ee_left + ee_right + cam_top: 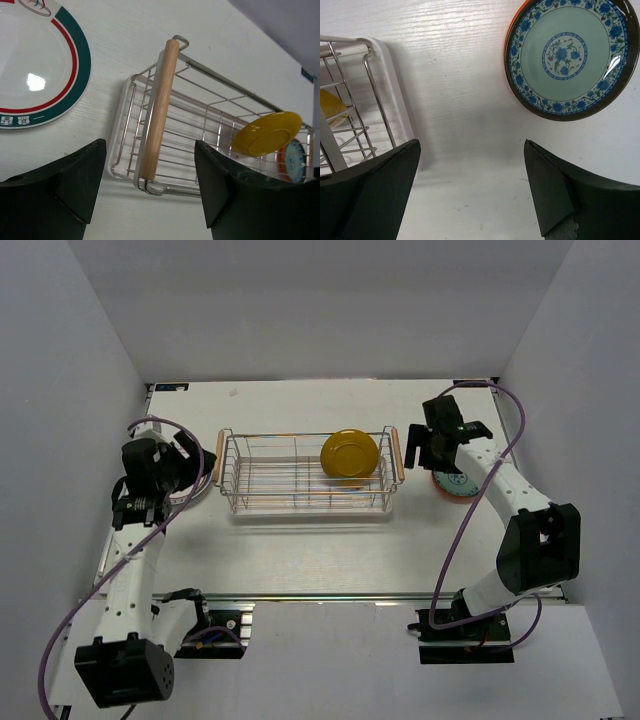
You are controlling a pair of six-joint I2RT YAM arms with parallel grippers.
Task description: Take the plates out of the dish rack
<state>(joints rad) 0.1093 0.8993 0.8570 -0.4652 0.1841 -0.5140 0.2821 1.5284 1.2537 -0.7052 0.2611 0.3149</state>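
Note:
The silver wire dish rack (300, 480) with wooden handles stands mid-table, and one yellow plate (349, 455) leans upright near its right end. My left gripper (188, 458) hovers open just left of the rack, nothing between its fingers. In its wrist view the near wooden handle (159, 107) shows between the jaws, with a white plate (40, 75) with red and teal rim bands lying flat on the table to the left. My right gripper (427, 445) is open and empty to the right of the rack. A teal flower-patterned plate (567, 55) lies there on top of an orange plate (511, 31).
A white drip tray (395, 100) sits under the rack. Grey enclosure walls stand close on the left, right and back. Arm cables (470, 510) loop out beside both arms.

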